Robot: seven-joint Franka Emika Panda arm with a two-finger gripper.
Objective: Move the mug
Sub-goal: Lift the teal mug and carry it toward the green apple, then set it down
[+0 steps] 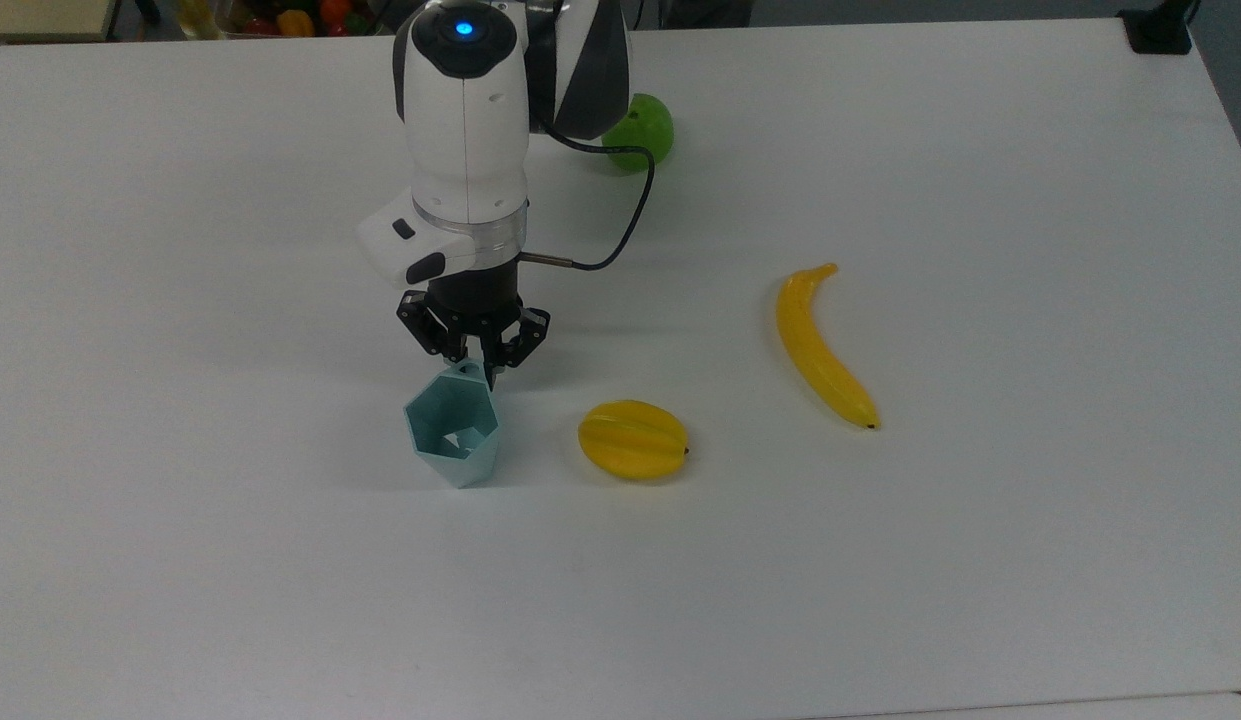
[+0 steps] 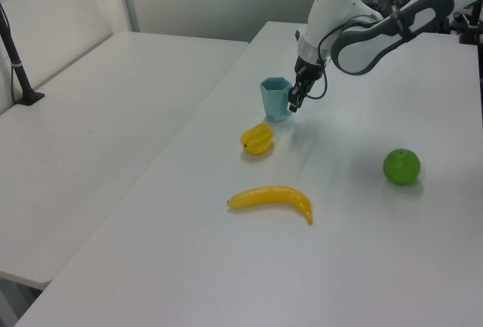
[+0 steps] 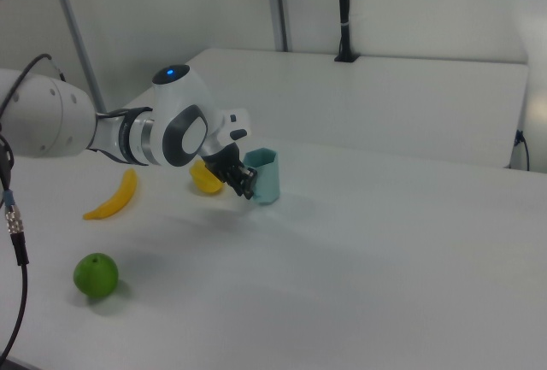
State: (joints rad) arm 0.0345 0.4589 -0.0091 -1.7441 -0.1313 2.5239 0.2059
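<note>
My tool is down at the mug, fingers drawn together on the tab handle at its rim, so I read it as clamped on the mug, tho the contact itself is small in frame. Mug sits just below the tool in the top view, touching it at the handle, upright w/ base looking on the tabletop. In the left view the mug is on the tool's left.

Progress, my judgement: grasp looks made, move itself not yet done. Left: lift or slide it, set down, let go.

Tabletop is plain white. Starfruit lies near, to the tool's lower right in the top view; banana well apart to the right; green apple behind my arm. Another white table sits alongside in the left view, w/ pale walls beyond.
</note>
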